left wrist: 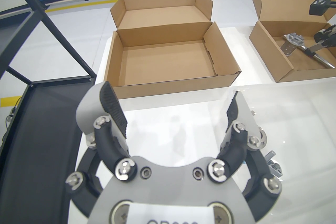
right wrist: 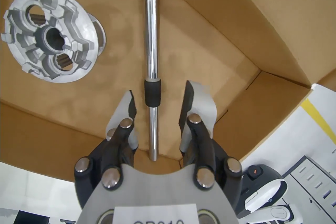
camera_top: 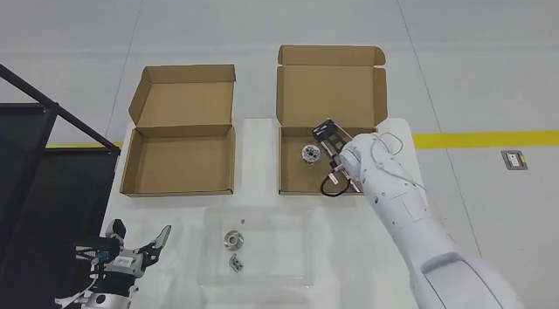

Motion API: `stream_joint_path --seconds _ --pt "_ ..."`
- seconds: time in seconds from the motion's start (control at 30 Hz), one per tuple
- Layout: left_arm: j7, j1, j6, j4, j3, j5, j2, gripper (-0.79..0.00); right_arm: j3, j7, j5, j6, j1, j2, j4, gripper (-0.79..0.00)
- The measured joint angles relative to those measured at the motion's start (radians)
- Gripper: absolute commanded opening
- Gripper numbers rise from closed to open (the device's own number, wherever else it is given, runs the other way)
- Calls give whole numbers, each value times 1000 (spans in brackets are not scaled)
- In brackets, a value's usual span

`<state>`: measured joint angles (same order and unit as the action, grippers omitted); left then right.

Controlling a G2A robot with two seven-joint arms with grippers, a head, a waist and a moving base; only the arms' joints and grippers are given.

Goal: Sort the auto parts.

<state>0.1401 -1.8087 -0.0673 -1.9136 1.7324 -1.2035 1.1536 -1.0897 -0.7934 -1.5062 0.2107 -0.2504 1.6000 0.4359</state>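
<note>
Two open cardboard boxes sit on the white surface in the top view. The left box (camera_top: 179, 165) is well apart from the right box (camera_top: 295, 180), which holds a round metal hub (camera_top: 311, 153), and the right gripper (camera_top: 327, 141) hangs just right of that hub. Nearer us, the left gripper (camera_top: 141, 235) hangs left of a clear tray (camera_top: 279, 222) with small parts (camera_top: 233, 239).

In the left wrist view we see its fingers (left wrist: 113, 107) spread wide.

In the right wrist view the right fingers (right wrist: 189, 99) stand open either side of a chrome rod (right wrist: 152, 33) lying on the box floor, with the hub apart from it.
</note>
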Motion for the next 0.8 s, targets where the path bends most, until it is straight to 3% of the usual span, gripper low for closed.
stream_joint_path --seconds 0.13,0.23,0.33,0.57,0.67,0.8 --pt "0 0 0 0 0 0 0 0 -6 27 1 -11 -2 -5 45 0" --pt "0 0 0 0 0 0 0 0 -37 86 34 -5 -35 -17 156 0" --pt "0 0 0 0 0 0 0 0 -102 152 69 8 -127 -46 362 0" --pt "0 0 0 0 0 0 0 0 -175 117 73 110 -482 -92 1047 0" --pt "0 0 0 0 0 0 0 0 -161 131 78 167 -558 -98 1211 0" --pt "0 0 0 0 0 0 0 0 -130 171 85 235 -594 -103 1311 0"
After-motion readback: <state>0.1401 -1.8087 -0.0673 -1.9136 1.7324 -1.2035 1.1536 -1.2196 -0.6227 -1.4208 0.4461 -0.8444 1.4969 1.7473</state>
